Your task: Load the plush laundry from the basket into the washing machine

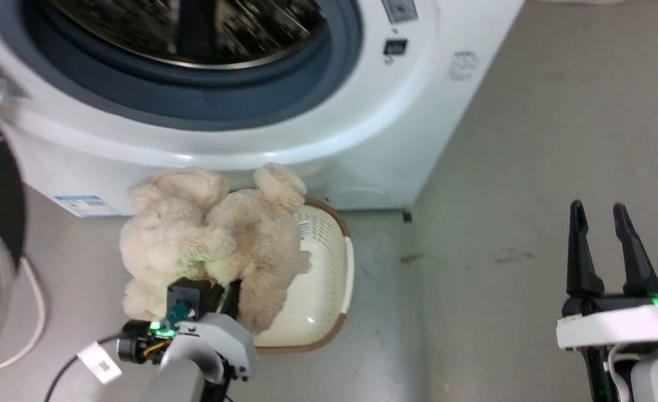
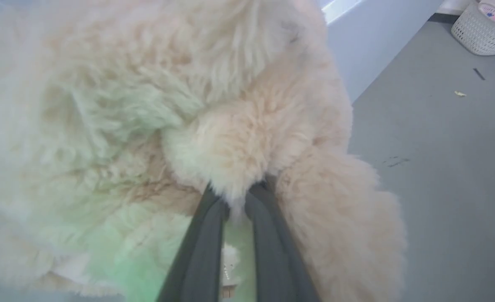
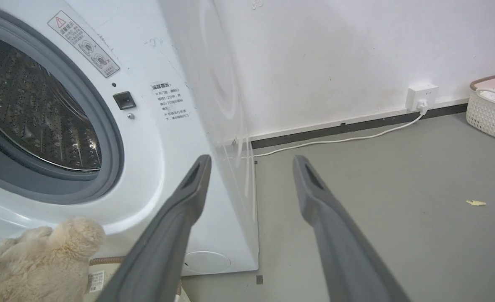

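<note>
Found the plush laundry (image 1: 211,234) bunched over the left half of the basket (image 1: 320,290), directly below the open port of the washing machine (image 1: 306,128). Judged a staging position, giving a short path up into the drum. Noted the basket set on the floor (image 1: 502,279) close against the machine's front, presumably for the same reason. Cannot tell whether any of the bundle rests on the basket bottom.

Noted the left end effector (image 2: 235,197) nearly closed, with fingers (image 2: 205,235) pinching a thick tuft of pile at the near edge of the bundle and sunk to the tips in fur. Judged the hold shallow for so lumpy a load; recommend watching for sag or slip on the rise to the door seal.

Found the right end effector (image 1: 599,215) parted wide, holding and touching nothing, well to the right of the basket over bare floor, presumably to leave the left arm's path free.
</note>
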You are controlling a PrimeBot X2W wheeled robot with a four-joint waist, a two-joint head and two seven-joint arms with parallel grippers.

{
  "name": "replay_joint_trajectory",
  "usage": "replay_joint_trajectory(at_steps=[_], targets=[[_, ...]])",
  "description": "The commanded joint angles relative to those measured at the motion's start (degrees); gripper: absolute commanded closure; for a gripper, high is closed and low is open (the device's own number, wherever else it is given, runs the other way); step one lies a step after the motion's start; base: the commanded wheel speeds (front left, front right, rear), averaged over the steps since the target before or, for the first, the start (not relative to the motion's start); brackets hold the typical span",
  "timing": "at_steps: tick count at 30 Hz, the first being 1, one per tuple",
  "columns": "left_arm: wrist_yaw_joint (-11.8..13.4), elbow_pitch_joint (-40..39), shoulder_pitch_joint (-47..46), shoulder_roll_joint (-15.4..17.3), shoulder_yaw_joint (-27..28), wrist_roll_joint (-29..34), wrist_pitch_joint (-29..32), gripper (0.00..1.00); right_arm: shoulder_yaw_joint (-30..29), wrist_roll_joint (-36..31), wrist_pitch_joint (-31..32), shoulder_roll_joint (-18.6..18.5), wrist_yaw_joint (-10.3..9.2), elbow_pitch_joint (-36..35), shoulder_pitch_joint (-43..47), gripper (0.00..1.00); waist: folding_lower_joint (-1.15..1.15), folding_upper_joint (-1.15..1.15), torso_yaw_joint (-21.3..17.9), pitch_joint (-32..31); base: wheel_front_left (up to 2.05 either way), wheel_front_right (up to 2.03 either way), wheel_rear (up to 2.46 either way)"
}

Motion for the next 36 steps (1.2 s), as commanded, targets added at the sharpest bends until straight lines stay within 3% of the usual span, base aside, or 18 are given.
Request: replay_joint_trajectory(at_steps=[1, 10, 16, 22, 29, 36], targets=[[0.44, -2.87, 1.49, -0.44, 0.24, 0.87, -0.38, 1.00, -0.32, -0.19, -0.25, 0.10, 0.05, -0.32, 1.24, 0.00, 0.02, 0.00, 2.39, -2.73, 0.00, 0.00, 0.00], [0.81, -22.82, 7.73, -1.84, 2.98, 3.95, -0.39, 1.00, 0.71, 0.14, -0.25, 0.10, 0.05, -0.91, 2.39, 0.00, 0.02, 0.00, 3.71, -4.33, 0.00, 0.00, 0.00], [1.16, -31.57, 6.08, -1.14, 4.67, 6.65, -0.39, 1.00, 1.18, -0.18, -0.25, 0.10, 0.05, -1.91, 1.42, 0.00, 0.02, 0.00, 2.84, -0.74, 0.00, 0.00, 0.00], [0.40, -32.60, -3.00, 0.80, 5.72, 7.12, 0.83, 1.00, 1.51, -0.16, -0.25, 0.10, 0.05, -2.68, -0.73, 0.00, 0.02, 0.00, 0.99, 5.81, 0.00, 0.00, 0.00], [-1.18, -31.25, -20.06, 5.00, 7.65, 6.34, 9.23, 1.00, 1.30, 0.24, -0.25, 0.10, 0.05, -3.51, -2.75, 0.00, 0.02, 0.00, -1.79, 13.75, 0.00, 0.00, 0.00], [-1.81, -24.07, -36.14, 9.66, 8.68, 7.52, 14.29, 1.00, 1.97, 3.58, -0.25, 0.10, 0.05, -4.56, -6.30, 0.00, 0.02, 0.00, -5.14, 20.22, 0.00, 0.00, 0.00]])
